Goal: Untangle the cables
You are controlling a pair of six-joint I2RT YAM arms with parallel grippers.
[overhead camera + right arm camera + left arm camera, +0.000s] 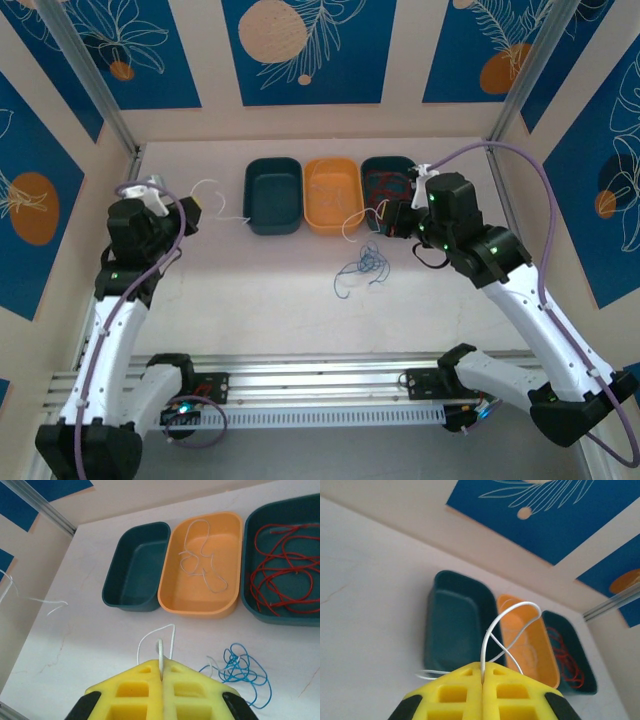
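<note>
My left gripper point(483, 670) is shut on a thin white cable point(512, 613) that arches up from its yellow fingertips; in the top view this gripper point(190, 212) is raised at the far left, the white cable point(212, 188) curling off it. My right gripper point(161, 666) is shut on another white cable point(155, 632), a small loop sticking out over the table. A blue cable tangle point(241, 669) with a white strand in it lies on the table in front of the bins. Red cables point(282, 567) lie in the right teal bin. A white cable point(201, 562) lies in the orange bin.
Three bins stand in a row at the back: an empty dark teal bin point(273, 222), an orange bin point(333, 225) and a teal bin point(392, 162). Walls enclose the table on three sides. An aluminium rail point(320, 385) runs along the near edge.
</note>
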